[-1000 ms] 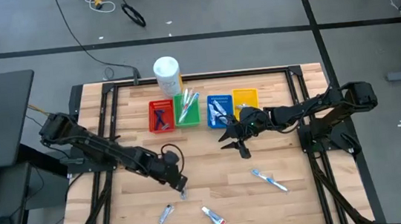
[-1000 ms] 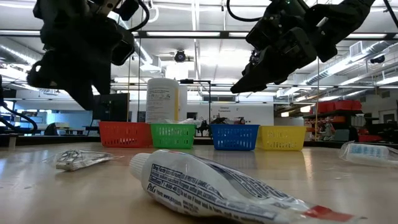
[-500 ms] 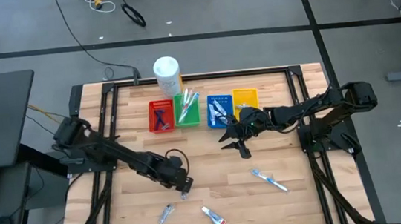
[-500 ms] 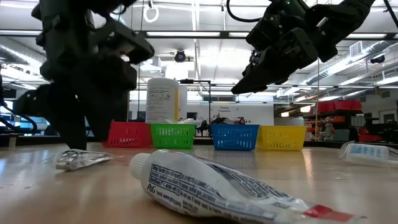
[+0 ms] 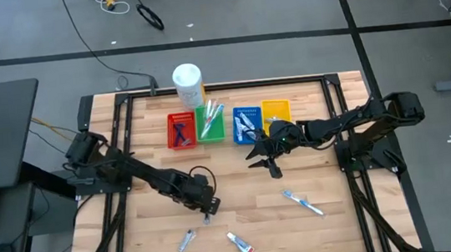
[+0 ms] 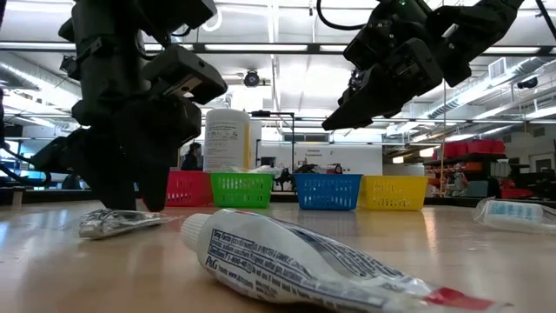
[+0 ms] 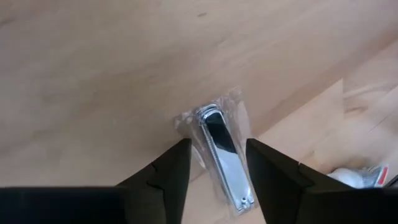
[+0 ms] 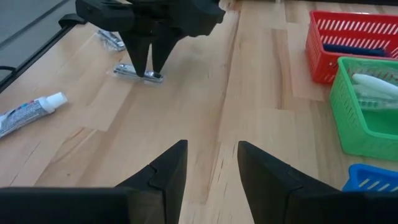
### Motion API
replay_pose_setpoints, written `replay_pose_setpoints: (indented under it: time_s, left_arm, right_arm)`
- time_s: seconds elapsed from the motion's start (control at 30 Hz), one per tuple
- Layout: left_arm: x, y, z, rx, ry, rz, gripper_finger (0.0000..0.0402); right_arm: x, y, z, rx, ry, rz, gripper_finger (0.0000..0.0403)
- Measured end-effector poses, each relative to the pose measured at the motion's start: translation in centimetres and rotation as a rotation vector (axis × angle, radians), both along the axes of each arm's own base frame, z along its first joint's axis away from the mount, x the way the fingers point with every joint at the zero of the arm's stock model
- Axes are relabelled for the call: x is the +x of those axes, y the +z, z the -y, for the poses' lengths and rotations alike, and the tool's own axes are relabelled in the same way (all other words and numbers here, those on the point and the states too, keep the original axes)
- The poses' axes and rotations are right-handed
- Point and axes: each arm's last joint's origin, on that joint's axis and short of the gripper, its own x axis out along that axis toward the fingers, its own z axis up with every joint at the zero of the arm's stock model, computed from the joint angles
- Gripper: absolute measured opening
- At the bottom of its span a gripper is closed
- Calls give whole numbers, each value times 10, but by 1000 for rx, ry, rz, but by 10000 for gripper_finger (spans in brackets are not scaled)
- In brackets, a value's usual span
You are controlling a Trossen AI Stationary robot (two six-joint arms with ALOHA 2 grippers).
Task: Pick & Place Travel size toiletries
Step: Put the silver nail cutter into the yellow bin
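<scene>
On the wooden surface (image 5: 240, 183), the left gripper (image 7: 216, 163) points down over a silvery nail clipper in clear wrap (image 7: 222, 155), its fingers (image 7: 171, 171) apart on either side of it, not gripping. Nearby lie a second silvery nail clipper in clear wrap and a white tube (image 5: 239, 243). Farther right, the right gripper (image 5: 268, 166) hovers near the blue bin (image 5: 245, 124), fingers apart and empty. A packaged toothbrush (image 5: 302, 203) lies below it.
</scene>
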Motion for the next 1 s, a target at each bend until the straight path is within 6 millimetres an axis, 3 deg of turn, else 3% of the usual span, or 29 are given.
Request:
replay_pose_setpoints:
  time_s: [0.47, 0.83, 1.0]
  left_arm:
    - [8, -1, -26, 156, -58, 42, 31]
    - [24, 4, -46, 292, -99, 204, 22]
    - [26, 5, -56, 328, -121, 210, 5]
  right_arm:
    - [0, 0, 0, 0, 0, 0, 151]
    - [0, 0, 0, 5, 7, -3, 151]
    - [4, -12, 0, 10, 13, -34, 151]
